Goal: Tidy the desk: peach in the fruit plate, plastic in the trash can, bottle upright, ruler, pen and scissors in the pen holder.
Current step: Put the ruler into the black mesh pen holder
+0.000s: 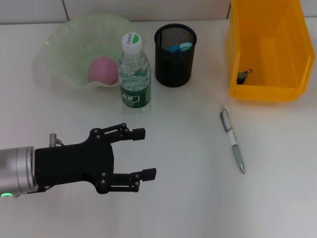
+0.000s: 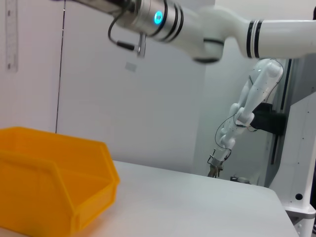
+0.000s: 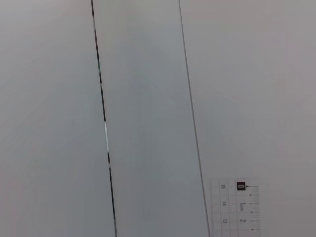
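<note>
Lying on the plain white desk [image 1: 188,198] near the yellow rectangular bin [image 1: 267,89], the slim silver pen [image 1: 232,140], light, stiff and slippery, is best pinched mid-barrel; the left gripper [image 1: 144,153] is held spread and empty.

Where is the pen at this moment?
In the head view, the pen lies flat on the desk, on the robot's right, just before the trash can.

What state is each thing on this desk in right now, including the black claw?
Pink round peach: lying in the pale green wavy plate.
Clear water bottle with green label: upright, capped.
Black mesh cup: upright, blue scissors inside.
Yellow plastic bin: holds a small teal scrap.
Silver pen: flat on the desk, outside the cup.
Left claw: open, holding nothing.
</note>
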